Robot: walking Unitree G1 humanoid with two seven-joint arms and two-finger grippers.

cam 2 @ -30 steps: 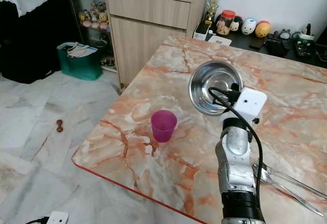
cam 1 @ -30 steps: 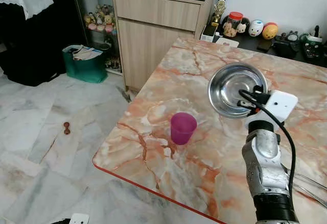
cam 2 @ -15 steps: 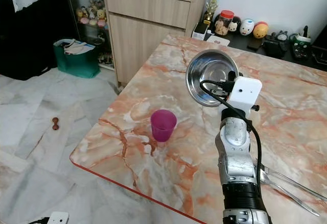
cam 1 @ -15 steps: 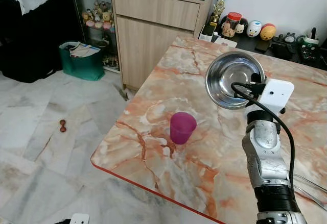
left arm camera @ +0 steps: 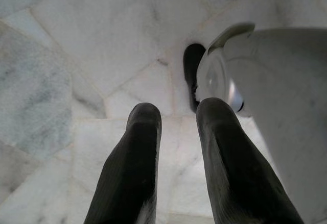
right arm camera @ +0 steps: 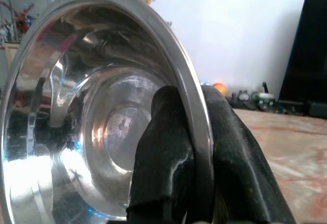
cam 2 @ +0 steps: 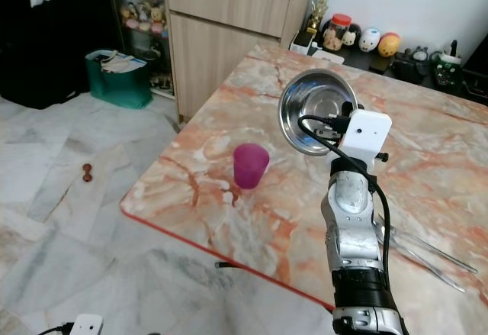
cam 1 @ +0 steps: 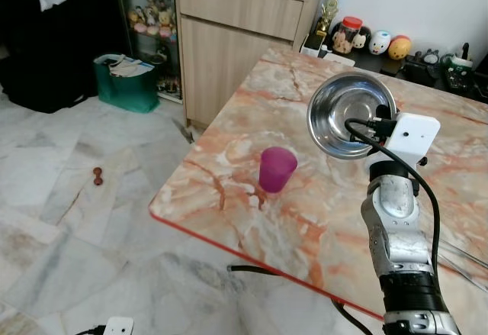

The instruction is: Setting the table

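On my far left a green bin (cam 1: 126, 83) sits on the marble floor (cam 1: 61, 220) with papers inside it. My left gripper (left arm camera: 176, 127) hangs over that floor, its fingers (left arm camera: 135, 152) slightly parted and gripping nothing, beside a white rounded body.

Moving right, a pink cup (cam 1: 276, 169) stands upright on the tabletop (cam 1: 252, 121), near the corner edge; I cannot tell whether anything is in it.

Further right, my right gripper (right arm camera: 196, 147) holds a steel bowl (cam 1: 351, 114) in the air above the tabletop, tipped on edge so its hollow faces me. The fingers (right arm camera: 166, 147) are clamped on the rim, one inside and one outside. The bowl is polished, round, with a rolled lip, and its mirror-bright inside carries reflections of the room and holds nothing. It hangs above and to the right of the cup, not touching it.

At the right edge, metal cutlery (cam 2: 427, 255) lies flat on the tabletop.
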